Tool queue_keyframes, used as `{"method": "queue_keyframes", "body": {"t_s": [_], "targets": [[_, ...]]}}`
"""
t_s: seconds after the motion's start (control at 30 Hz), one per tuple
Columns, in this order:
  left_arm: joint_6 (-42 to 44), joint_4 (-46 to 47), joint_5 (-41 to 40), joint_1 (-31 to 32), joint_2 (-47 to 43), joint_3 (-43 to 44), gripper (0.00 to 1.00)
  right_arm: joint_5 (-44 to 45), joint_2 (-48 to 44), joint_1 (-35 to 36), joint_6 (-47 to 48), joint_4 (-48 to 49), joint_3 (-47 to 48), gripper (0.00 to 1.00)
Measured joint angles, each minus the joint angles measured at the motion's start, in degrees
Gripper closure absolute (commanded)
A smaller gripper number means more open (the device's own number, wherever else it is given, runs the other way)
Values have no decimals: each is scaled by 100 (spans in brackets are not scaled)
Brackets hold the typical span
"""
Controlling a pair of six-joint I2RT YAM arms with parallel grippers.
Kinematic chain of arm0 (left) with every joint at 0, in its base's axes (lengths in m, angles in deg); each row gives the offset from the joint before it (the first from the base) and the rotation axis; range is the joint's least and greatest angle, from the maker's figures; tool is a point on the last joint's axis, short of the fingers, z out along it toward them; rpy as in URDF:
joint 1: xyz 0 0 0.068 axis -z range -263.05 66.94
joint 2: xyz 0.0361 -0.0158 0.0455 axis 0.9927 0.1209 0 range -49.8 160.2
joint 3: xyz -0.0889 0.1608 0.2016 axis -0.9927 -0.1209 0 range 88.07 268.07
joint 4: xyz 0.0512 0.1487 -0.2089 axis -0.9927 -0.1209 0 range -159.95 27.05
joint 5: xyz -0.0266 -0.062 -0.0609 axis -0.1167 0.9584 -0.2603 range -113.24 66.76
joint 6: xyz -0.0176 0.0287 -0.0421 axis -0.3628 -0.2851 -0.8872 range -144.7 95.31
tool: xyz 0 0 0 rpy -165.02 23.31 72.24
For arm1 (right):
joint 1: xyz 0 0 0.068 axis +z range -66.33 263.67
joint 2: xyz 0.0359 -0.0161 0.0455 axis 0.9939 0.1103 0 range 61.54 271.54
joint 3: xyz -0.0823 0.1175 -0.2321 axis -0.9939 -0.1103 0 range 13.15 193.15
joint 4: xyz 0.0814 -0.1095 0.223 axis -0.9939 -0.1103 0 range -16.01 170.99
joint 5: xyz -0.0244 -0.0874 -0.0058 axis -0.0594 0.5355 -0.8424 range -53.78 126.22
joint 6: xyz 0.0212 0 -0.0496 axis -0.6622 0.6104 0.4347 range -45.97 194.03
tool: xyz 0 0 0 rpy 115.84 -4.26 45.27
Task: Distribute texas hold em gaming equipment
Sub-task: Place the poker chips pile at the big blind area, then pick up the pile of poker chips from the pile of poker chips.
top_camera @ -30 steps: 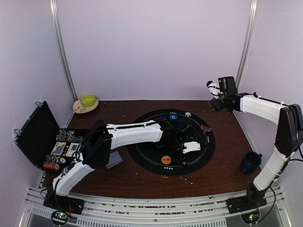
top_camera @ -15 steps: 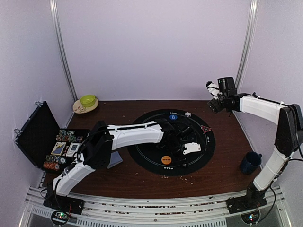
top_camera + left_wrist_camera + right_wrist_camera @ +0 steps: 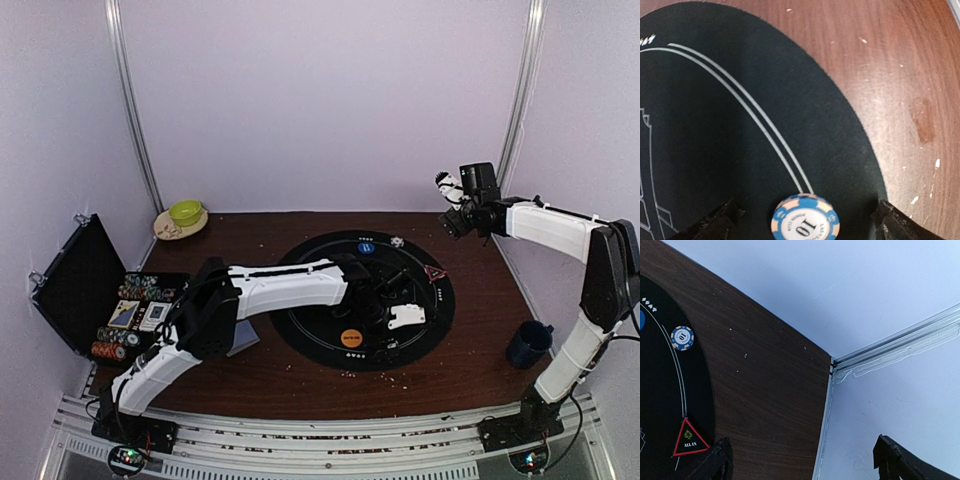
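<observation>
Evidently, a blue-and-white chip (image 3: pixel 805 220) is seen lying flat on the mat (image 3: pixel 715 100), untouched, midway between the wide-spread jaws of the empty left pincer (image 3: pixel 806 212); being judged thin, stiff, light and slick, it should be taken by its rim.

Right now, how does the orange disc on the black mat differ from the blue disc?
On the black mat, the orange disc lies at the near edge, the blue disc at the far edge. The orange disc bears dark print, the blue disc white. Both are round and lie flat.
</observation>
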Motion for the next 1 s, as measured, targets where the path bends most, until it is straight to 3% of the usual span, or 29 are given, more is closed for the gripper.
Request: {"method": "queue_keyframes", "body": {"t_s": [0.2, 0.43, 0.7, 1.0], "targets": [[68, -33, -581, -9, -518, -216, 2, 13, 7, 37, 17, 2, 0, 0], [118, 334, -1220, -317, -2461, -1554, 2, 13, 57, 234, 48, 2, -20, 0], [247, 1294, -1639, -1954, -4651, -3882, 2, 0, 59, 763, 63, 0, -31, 0], [448, 1665, -1631, -3399, -5836, -5558, 2, 133, 247, 1226, 127, 0, -31, 0]]}}
